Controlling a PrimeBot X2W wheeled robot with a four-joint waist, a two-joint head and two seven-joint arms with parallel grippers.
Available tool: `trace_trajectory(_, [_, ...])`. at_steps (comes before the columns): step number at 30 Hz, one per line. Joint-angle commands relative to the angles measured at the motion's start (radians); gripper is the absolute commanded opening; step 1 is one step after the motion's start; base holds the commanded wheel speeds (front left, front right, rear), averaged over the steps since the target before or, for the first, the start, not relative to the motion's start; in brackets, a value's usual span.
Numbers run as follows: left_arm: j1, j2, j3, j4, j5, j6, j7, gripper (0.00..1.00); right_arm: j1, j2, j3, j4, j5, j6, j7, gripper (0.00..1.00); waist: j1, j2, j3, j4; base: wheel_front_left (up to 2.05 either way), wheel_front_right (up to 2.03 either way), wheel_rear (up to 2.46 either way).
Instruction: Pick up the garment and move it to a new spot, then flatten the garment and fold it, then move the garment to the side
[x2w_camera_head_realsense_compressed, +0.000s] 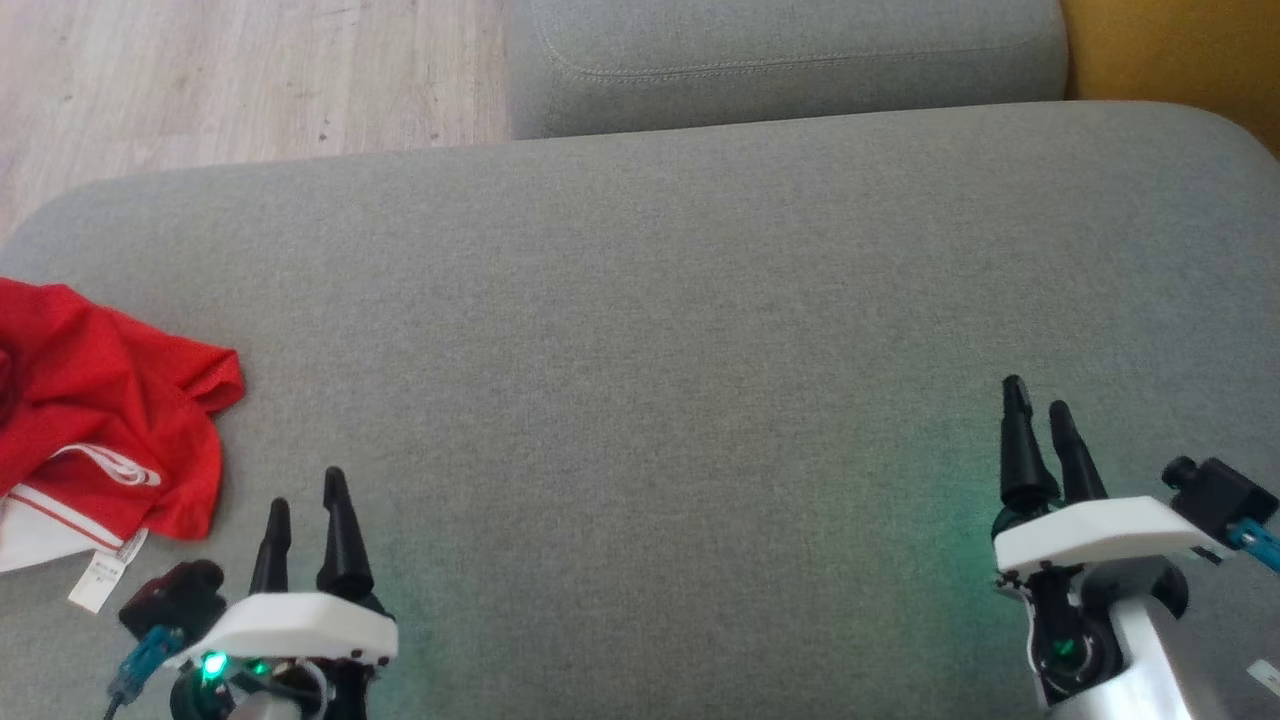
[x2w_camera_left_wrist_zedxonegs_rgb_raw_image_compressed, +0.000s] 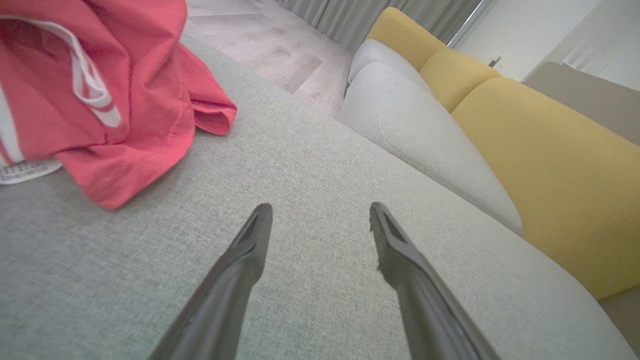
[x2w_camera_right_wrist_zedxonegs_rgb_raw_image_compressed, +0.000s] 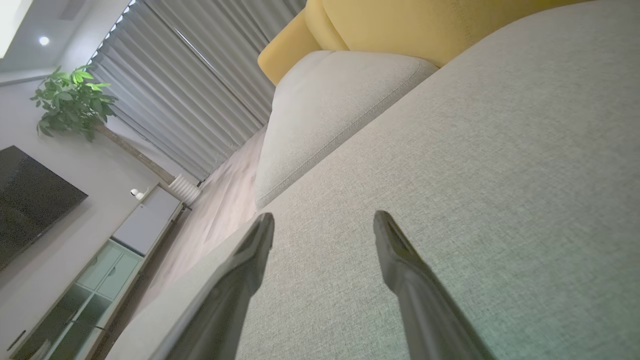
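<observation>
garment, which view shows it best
Head view: the garment lies crumpled on the cushion, hem and label showing, cut off at the frame's left. The left wrist view gives a closer, more cropped part.

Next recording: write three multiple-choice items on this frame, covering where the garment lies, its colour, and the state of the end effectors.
1. Where on the cushion is the garment?
A. far left, near the left end effector
B. in the middle
C. far right corner

2. What is the garment's main colour?
A. blue
B. red, with white trim
C. yellow

3. How do the left end effector and the right end effector stand?
A. both shut on cloth
B. one open, one shut
C. both open, empty

Answers:
1 A, it lies at the head view's left edge.
2 B, the cloth is red with white stripes.
3 C, each wrist view shows spread fingers over bare cushion.
</observation>
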Motion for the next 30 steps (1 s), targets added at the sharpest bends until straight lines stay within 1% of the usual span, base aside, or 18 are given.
trace_trajectory(1, [-0.056,0.022,0.002,-0.026,0.050,0.004,-0.020,1.00,-0.066,-0.003,0.026,-0.027,-0.046,0.000,-0.019,1.00,0.0000,0.0000,0.002,0.000,0.00,0.00,0.00])
trace_trajectory(4, [-0.071,0.027,-0.012,-0.016,0.103,0.005,-0.032,1.00,-0.084,-0.003,0.041,-0.018,-0.098,0.000,-0.031,1.00,0.0000,0.0000,0.005,0.000,0.00,0.00,0.00])
trace_trajectory(11, [-0.101,0.037,-0.024,0.000,0.177,0.010,-0.049,1.00,-0.115,-0.003,0.060,-0.001,-0.176,0.000,-0.048,1.00,0.0000,0.0000,0.010,-0.002,0.00,0.00,0.00])
trace_trajectory(30, [-0.131,0.043,-0.046,0.038,0.405,0.052,-0.106,1.00,-0.151,-0.004,0.100,0.048,-0.418,0.000,-0.104,1.00,0.0000,0.0000,0.019,-0.009,0.00,0.00,0.00])
